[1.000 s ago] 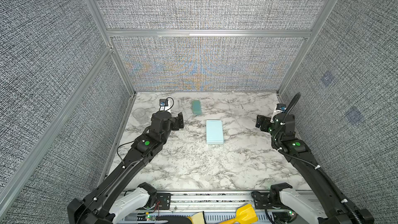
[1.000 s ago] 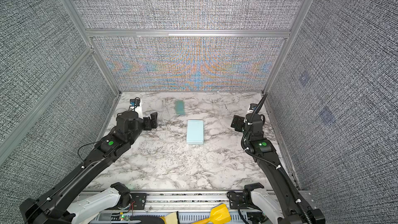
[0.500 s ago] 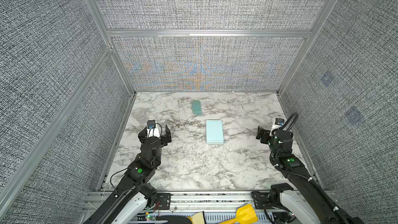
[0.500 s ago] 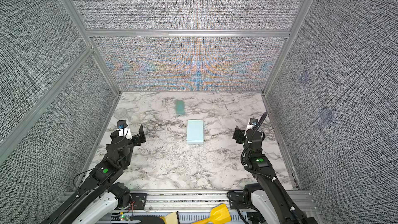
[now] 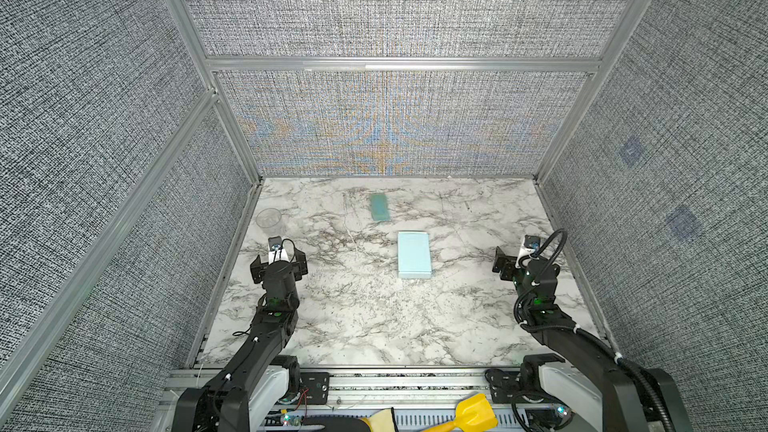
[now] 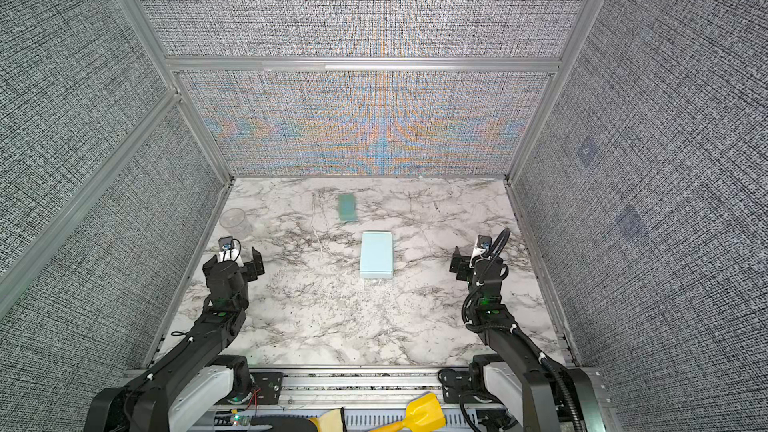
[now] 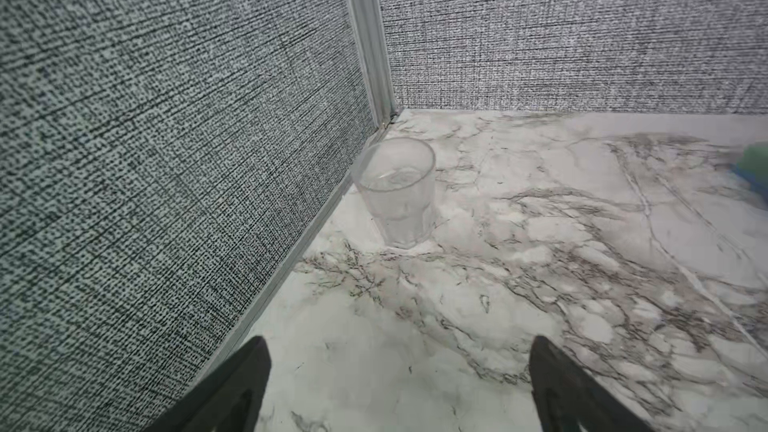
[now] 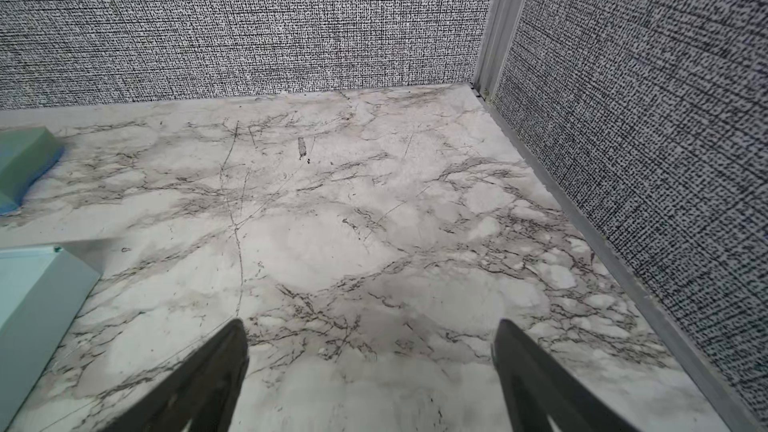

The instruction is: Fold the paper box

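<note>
Table [image 5: 365,326]: white marble-patterned top, closed in on three sides by grey woven walls [image 5: 395,14].
Left claw [image 7: 399,344]: spread wide and empty, above the table's left edge, facing the far left corner, well apart from the paper box [image 5: 413,254].
Right claw [image 8: 372,324]: spread wide and empty, above the table's right side, also well apart from the paper box.
Paper box: pale blue, a closed shallow rectangle lying flat near the table's middle, between the two claws and touched by neither; seen in both top views.
Teal block [image 5: 379,207]: darker and flat, near the box on its far side.
Cup [image 7: 397,189]: clear, upright, beside the left wall near the far corner.
</note>
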### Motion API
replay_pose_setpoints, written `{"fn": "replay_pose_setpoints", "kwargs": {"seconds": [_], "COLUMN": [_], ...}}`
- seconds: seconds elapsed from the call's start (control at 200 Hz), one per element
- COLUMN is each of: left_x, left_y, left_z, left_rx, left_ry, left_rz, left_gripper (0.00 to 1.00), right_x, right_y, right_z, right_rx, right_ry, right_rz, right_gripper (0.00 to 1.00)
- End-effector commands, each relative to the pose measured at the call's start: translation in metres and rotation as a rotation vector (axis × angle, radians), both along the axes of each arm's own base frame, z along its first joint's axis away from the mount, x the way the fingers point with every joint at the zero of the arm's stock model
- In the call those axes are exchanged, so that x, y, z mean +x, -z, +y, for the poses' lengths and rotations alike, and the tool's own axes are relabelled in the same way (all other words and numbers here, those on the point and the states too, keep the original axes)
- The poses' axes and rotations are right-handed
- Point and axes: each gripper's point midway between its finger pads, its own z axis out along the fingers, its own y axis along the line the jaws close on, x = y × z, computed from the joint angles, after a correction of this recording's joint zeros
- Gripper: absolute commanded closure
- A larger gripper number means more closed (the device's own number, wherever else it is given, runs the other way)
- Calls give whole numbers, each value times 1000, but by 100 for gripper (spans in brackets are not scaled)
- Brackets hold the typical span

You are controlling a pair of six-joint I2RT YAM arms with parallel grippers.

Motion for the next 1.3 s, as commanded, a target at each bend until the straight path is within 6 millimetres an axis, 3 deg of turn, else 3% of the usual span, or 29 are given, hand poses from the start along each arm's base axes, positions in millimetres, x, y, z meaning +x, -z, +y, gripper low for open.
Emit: {"fn": "replay_pose_setpoints", "kwargs": {"seconds": [0.0,0.255,0.435,0.73,0.905,0.97,1.296], "left_x": [11,33,44,44,45,44,44], "left_y": [-16,6,-2,14,13,12,12], "left_z": [0,-26,-26,-30,-31,-31,-35], "left_rx": [-93,-115,-84,-45,-42,-39,-37], "left_ry": [41,257,268,273,275,275,297], "left_rz": [-131,-88,-155,-190,-194,-201,-201], "left_gripper": [2,3,4,2,1,1,1], "right_x": [6,16,20,31,49,58,58], "right_y": [-14,4,2,21,32,39,36], "right_z": [-8,-16,-22,-27,-20,-19,-17], "right_rx": [-8,14,0,35,43,43,24], "right_ry": [34,37,56,31,-20,-32,-32], "right_rz": [-81,-72,-104,-155,-44,25,4], "right_gripper": [7,7,6,6,6,1,1]}}
